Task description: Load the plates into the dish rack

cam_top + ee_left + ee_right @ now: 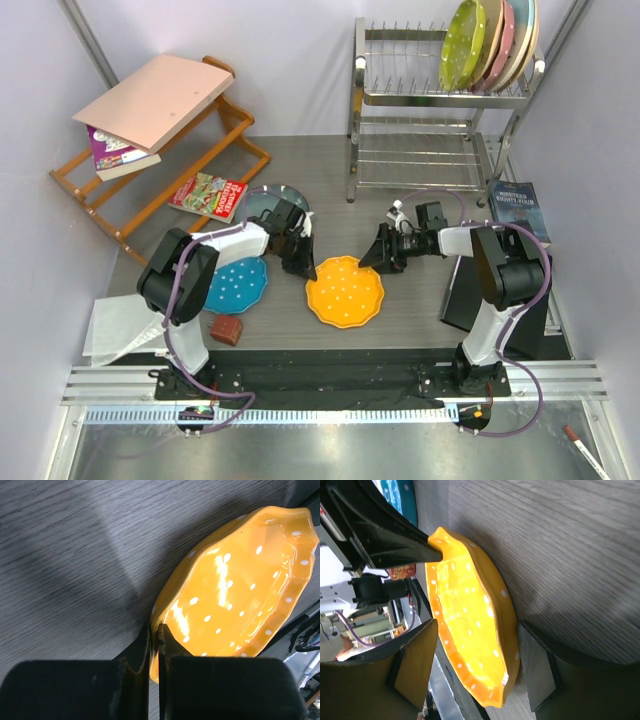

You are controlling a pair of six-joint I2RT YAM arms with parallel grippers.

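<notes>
The orange dotted plate (pixel 345 290) lies mid-table, its left rim tilted up off the wood. My left gripper (pixel 300 262) is shut on that rim (pixel 154 630), one finger above and one below the plate (pixel 240 590). My right gripper (pixel 382 250) stands open astride the opposite rim (pixel 477 630), with a gap between its pads and the plate (pixel 470 625). The blue dotted plate (pixel 238 283) lies flat under the left arm. The dark speckled plate (pixel 272 198) is half hidden behind that arm. The lime green plate (pixel 462 45) stands in the top tier of the chrome dish rack (pixel 425 100).
Cream and pink plates (pixel 510 40) stand beside the green one in the rack. A wooden shelf (pixel 150 150) with books is at the back left, with a book (pixel 208 195) in front of it. There is a brown block (pixel 226 328) near the left base and a dark book (pixel 520 208) at the right.
</notes>
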